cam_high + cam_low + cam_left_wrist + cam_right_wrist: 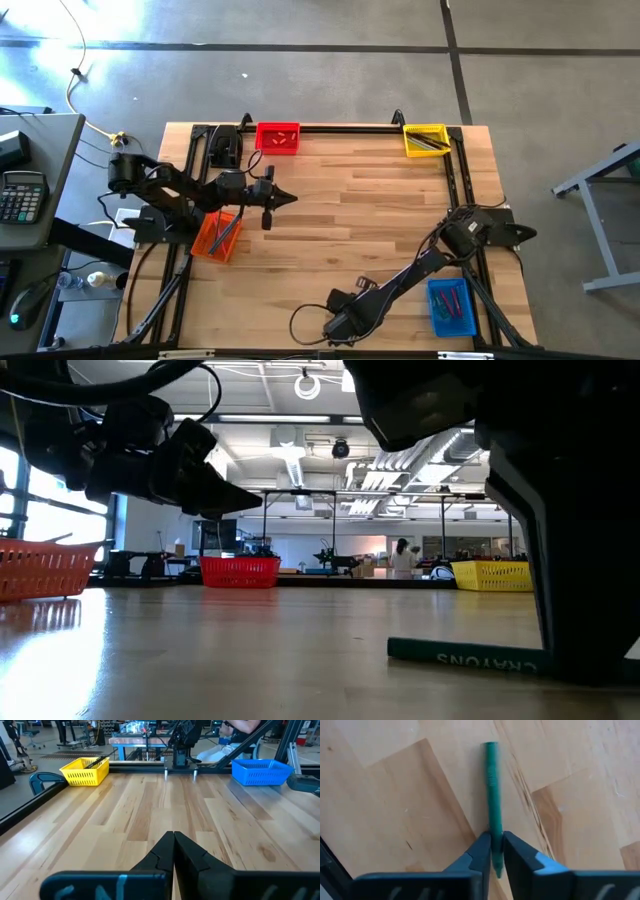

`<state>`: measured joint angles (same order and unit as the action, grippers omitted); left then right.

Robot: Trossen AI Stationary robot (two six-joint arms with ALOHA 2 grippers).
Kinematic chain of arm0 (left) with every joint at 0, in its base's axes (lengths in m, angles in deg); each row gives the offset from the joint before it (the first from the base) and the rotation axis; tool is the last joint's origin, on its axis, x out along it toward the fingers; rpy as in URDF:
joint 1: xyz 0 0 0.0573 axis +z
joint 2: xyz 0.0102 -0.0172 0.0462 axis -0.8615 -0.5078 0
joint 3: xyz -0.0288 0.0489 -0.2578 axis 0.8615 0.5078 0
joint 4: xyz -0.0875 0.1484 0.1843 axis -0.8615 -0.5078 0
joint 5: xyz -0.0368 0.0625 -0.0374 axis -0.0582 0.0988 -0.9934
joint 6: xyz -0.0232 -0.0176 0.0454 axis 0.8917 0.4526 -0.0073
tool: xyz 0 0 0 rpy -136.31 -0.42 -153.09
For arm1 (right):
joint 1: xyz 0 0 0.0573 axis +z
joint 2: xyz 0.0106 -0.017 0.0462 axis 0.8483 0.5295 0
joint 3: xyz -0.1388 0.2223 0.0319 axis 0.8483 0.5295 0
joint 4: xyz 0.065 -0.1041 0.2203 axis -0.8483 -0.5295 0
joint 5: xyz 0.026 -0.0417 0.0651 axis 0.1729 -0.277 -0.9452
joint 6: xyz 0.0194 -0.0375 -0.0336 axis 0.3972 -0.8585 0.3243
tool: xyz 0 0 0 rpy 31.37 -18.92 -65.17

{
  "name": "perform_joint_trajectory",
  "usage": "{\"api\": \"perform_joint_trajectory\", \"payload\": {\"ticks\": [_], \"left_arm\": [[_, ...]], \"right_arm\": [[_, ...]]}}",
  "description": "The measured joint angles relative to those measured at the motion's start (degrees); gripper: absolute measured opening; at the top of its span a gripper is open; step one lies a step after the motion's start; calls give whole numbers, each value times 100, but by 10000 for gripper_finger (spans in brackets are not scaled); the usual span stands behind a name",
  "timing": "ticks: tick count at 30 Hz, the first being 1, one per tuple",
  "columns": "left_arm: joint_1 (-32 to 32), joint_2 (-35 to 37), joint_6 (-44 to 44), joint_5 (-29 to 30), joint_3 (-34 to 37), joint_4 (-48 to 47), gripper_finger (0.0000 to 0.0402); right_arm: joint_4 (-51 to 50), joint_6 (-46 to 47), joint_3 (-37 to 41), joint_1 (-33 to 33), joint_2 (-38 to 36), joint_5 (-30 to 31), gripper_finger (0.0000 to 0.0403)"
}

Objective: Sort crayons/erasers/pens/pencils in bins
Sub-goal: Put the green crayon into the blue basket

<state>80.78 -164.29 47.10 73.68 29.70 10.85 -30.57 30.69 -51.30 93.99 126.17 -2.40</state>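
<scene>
I have the right pincer (493, 851) pinching a green crayon (492, 785) lying on the surface (380, 200) near its front edge. Pick step; next, I judge, lift and carry to a bin. Left pincer (173, 851) pressed together, waiting mid-surface.

A grey concrete floor (330, 30) surrounds the wooden table (350, 210). At nine o'clock stands a grey desk (45, 180) with a calculator (22, 195). Ceiling lights (290, 455) glow overhead.

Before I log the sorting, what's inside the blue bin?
The blue bin holds a few thin sticks, red and green ones among them. Whether they are pens I can't tell, and anything lying beneath them is covered. The right gripper is closing on a green crayon elsewhere.
</scene>
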Motion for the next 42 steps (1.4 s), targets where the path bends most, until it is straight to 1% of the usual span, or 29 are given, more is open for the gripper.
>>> {"api": "perform_joint_trajectory", "payload": {"ticks": [5, 12, 16, 21, 25, 27, 31, 34, 37, 39, 42], "left_arm": [[0, 0, 0, 0, -1, 0, 0], [0, 0, 0, -2, -1, 0, 0], [0, 0, 12, -2, -1, 0, 0], [-1, 0, 15, -20, -1, -2, 0], [-2, 0, 9, -20, -1, -2, 0], [-2, 0, 1, -20, -1, -2, 0], [-2, 0, 0, -22, -1, -3, 0], [-2, 0, 13, -24, -1, -5, 0], [-2, 0, 50, -26, -1, -28, 0], [-2, 0, 59, -26, -1, -39, 1], [-2, 0, 58, -28, -1, -42, 0]], "right_arm": [[-137, 87, -145, -2, 28, -26, 20], [-653, 224, -640, 2, 72, 38, 17], [-1035, 359, -791, 5, 66, 68, 17], [-1972, 741, -1181, 121, 51, 47, 16], [-2896, 1140, -1555, 369, 15, -33, 16], [-3160, 1437, -1598, 519, -86, -36, 16], [-3169, 2269, -1286, 856, -582, 12, 16], [-3146, 2977, -880, 1120, -967, -57, 16], [-3140, 3804, -328, 1412, -1430, -331, 16], [-3057, 4391, 122, 1621, -1726, -619, 16], [-2514, 5353, 902, 1979, -2212, -806, 16]]}}
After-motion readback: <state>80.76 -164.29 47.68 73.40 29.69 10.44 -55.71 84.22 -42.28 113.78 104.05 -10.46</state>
